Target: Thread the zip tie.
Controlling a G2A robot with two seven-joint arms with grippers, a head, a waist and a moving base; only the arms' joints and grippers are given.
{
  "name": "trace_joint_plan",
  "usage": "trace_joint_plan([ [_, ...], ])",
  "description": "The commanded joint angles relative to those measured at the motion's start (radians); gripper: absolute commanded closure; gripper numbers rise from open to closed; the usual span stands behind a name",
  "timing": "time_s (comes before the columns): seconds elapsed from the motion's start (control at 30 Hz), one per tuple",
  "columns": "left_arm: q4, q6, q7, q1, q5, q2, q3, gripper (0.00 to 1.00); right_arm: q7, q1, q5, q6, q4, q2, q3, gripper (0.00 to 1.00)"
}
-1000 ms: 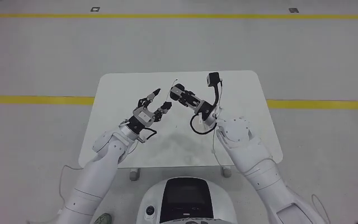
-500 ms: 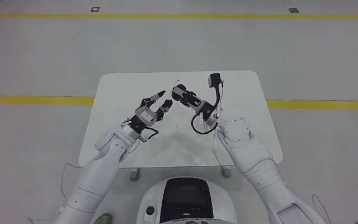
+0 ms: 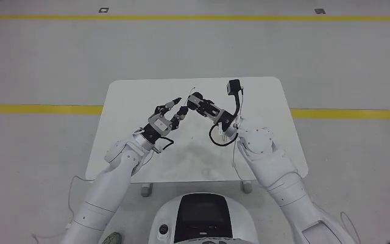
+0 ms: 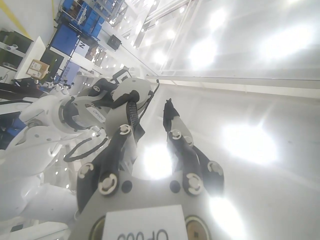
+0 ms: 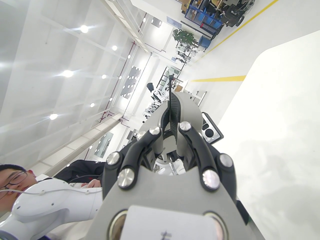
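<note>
1. Two white arms cross the near edge of the table (image 3: 131,100). The left arm (image 3: 122,160) comes over its near left part and the right arm (image 3: 263,146) over its near right part, both angled inward toward the table's middle.
2. A black cable (image 3: 212,135) loops off the right arm's wrist, above the table's middle and slightly toward its right side.
3. Above the table's centre, a little toward its far edge, hangs the left gripper (image 3: 180,105). Its dark fingers (image 4: 172,116) are partly closed, with open air between them and nothing in their grasp.
4. Just to the right, also over the table's centre, the right gripper (image 3: 191,100) has its fingers pressed together on the zip tie (image 5: 170,89). The tie is a thin dark strip that runs up between the ribbed pads and sticks out past the fingertips, raised off the table.
5. The left gripper's fingertips sit just beside the right gripper's tip. Whether the left gripper touches the zip tie cannot be told.
6. A small black camera block (image 3: 233,86) stands on the right arm's wrist, over the table's far right part.
7. Beyond the table lies pale floor. One yellow line (image 3: 55,109) runs level with the table's far half on both sides, and a second yellow line (image 3: 183,16) lies well past its far edge.
</note>
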Motion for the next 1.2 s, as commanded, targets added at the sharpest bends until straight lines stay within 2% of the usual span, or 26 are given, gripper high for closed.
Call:
trace_joint_plan([
  [0.0, 0.002, 0.0, 0.001, -0.002, 0.0, -0.001, 0.004, 0.81, 0.003, 0.001, 0.001, 0.0, 0.0, 0.0, 0.001, 1.0],
  [0.1, 0.005, 0.003, 0.001, -0.005, 0.002, -0.001, 0.007, 0.89, 0.005, 0.0, 0.004, 0.0, 0.0, 0.001, 0.002, 1.0],
  [0.13, 0.006, 0.003, 0.001, -0.006, 0.002, -0.001, 0.008, 0.99, 0.006, 0.0, 0.005, 0.0, 0.001, 0.001, 0.002, 1.0],
  [0.33, 0.009, 0.005, -0.001, -0.009, 0.007, -0.001, 0.009, 1.0, 0.008, 0.0, 0.011, 0.0, 0.004, 0.003, 0.006, 1.0],
  [0.37, 0.009, 0.005, -0.002, -0.009, 0.01, -0.001, 0.009, 1.0, 0.007, 0.0, 0.011, 0.0, 0.005, 0.003, 0.007, 0.76],
  [0.4, 0.009, 0.005, -0.002, -0.009, 0.014, 0.0, 0.008, 1.0, 0.005, -0.001, 0.013, 0.0, 0.006, 0.003, 0.008, 0.33],
  [0.43, 0.009, 0.004, -0.003, -0.007, 0.021, 0.0, 0.006, 1.0, 0.001, -0.002, 0.02, 0.0, 0.003, 0.003, 0.01, 0.0],
  [0.7, -0.012, -0.007, -0.048, 0.026, 0.067, 0.013, -0.039, 1.0, 0.006, -0.007, 0.032, 0.0, -0.003, 0.008, 0.033, 0.0],
  [0.77, -0.012, -0.034, -0.061, 0.035, 0.092, 0.016, -0.054, 1.0, 0.006, -0.007, 0.032, 0.0, -0.003, 0.008, 0.033, 0.0],
  [0.97, -0.012, -0.034, -0.061, 0.035, 0.092, 0.016, -0.054, 1.0, 0.006, -0.007, 0.032, 0.0, -0.003, 0.008, 0.033, 0.0],
  [1.0, -0.017, -0.046, -0.054, 0.031, 0.128, 0.017, -0.053, 1.0, 0.006, -0.007, 0.032, 0.0, -0.003, 0.008, 0.033, 0.0],
  [1.03, -0.028, -0.072, -0.053, 0.027, 0.22, 0.021, -0.049, 1.0, 0.012, -0.015, 0.072, 0.02, -0.005, 0.006, 0.03, 0.0],
  [1.07, -0.033, -0.094, -0.062, 0.031, 0.263, 0.023, -0.048, 1.0, 0.033, -0.015, 0.114, 0.048, -0.008, 0.006, 0.032, 0.0],
  [1.17, -0.032, -0.156, -0.109, 0.045, 0.374, 0.035, -0.082, 1.0, 0.127, -0.003, 0.206, 0.133, -0.011, 0.012, 0.059, 0.0],
])
